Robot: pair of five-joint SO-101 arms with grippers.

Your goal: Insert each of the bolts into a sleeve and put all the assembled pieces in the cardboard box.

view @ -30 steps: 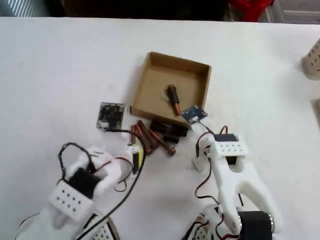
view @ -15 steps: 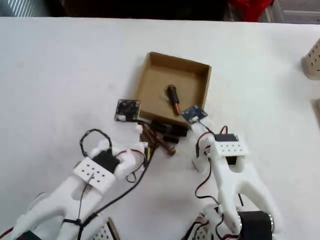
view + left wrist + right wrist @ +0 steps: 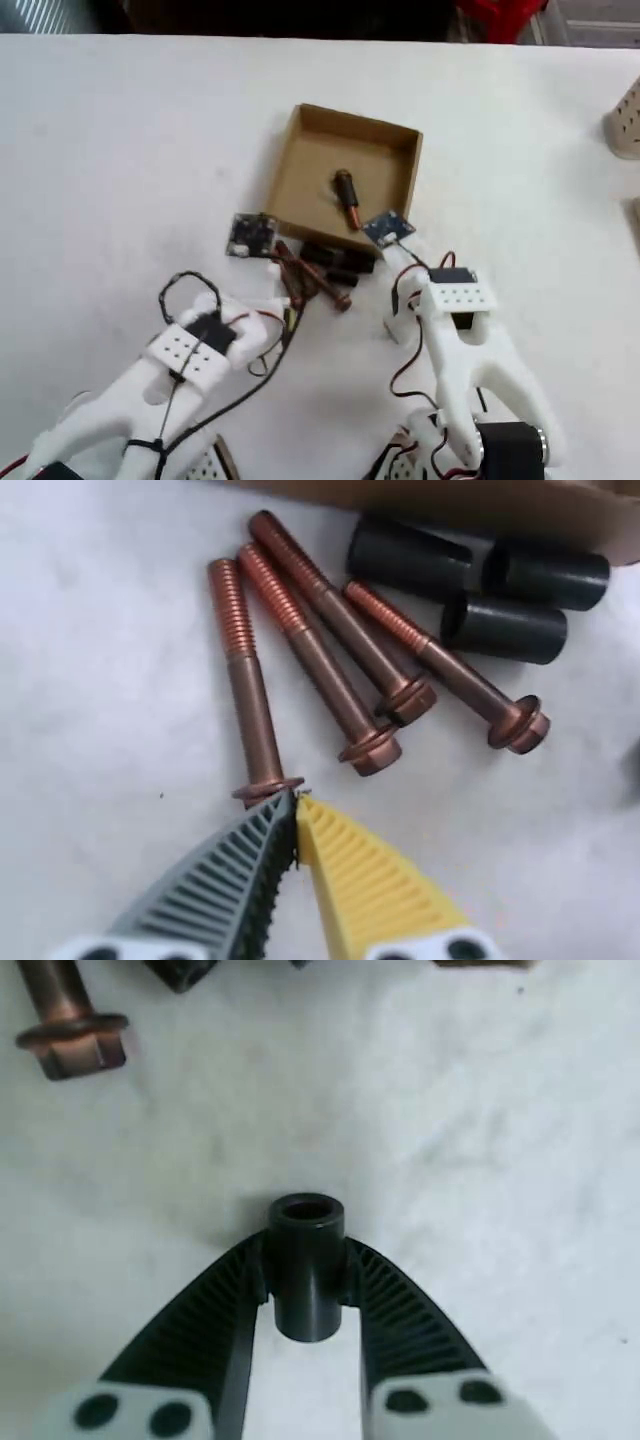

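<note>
The left gripper (image 3: 295,805) has swung in from seven o'clock, fingers pressed together at a head of four loose copper-coloured bolts (image 3: 305,652). The right gripper (image 3: 305,1250) stays clamped on a black cylindrical sleeve (image 3: 306,1280). At the bolts' twelve o'clock, the brown cardboard box (image 3: 300,175) holds one sleeved bolt (image 3: 346,192).

Copper bolts (image 3: 310,655), black sleeves (image 3: 505,628), apparently brown box (image 3: 300,185) (left jaws grey-yellow, ribbed).

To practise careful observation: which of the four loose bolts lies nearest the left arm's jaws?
The outermost bolt, farthest from the black sleeves: its flanged head sits at the jaws' tips; the other three bolts lie farther off.
</note>
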